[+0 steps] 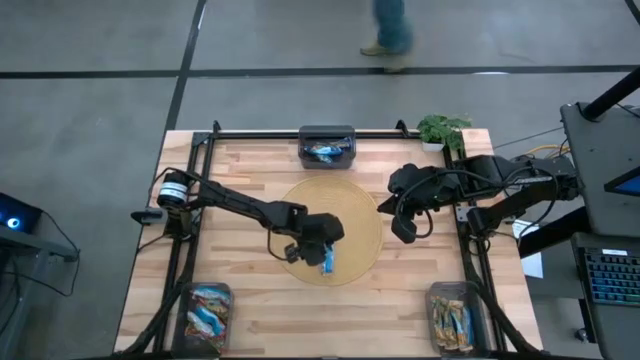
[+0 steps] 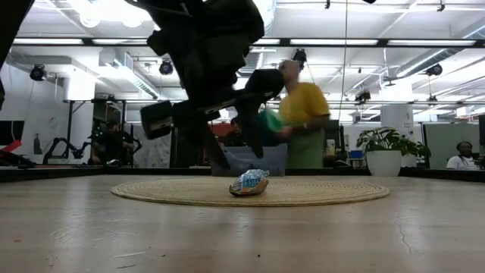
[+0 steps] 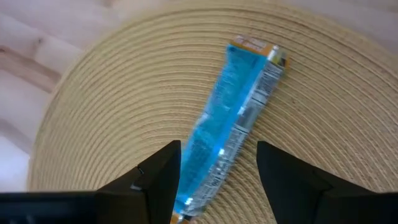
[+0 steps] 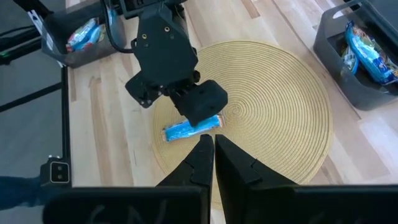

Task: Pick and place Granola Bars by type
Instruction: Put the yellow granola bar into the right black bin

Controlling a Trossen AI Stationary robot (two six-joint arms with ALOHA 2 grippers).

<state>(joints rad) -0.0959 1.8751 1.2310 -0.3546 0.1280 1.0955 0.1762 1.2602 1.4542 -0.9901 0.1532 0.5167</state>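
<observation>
One bright blue granola bar (image 3: 233,118) lies flat on the round woven mat (image 1: 350,200), near the mat's front edge (image 1: 328,262). My left gripper (image 3: 217,180) hangs open just above the bar's far end, slanting down, with one finger on each side of it and neither touching. The low view shows the bar (image 2: 249,183) resting on the mat under that gripper. My right gripper (image 4: 213,152) is shut and empty, held high over the mat's right edge (image 1: 405,230).
A grey bin (image 1: 327,147) with blue bars stands at the far middle. A second bin (image 1: 205,315) at the near left holds blue-white bars, and a third (image 1: 452,318) at the near right holds orange-brown ones. A potted plant (image 1: 443,130) is at the far right. A person (image 2: 303,114) stands behind the table.
</observation>
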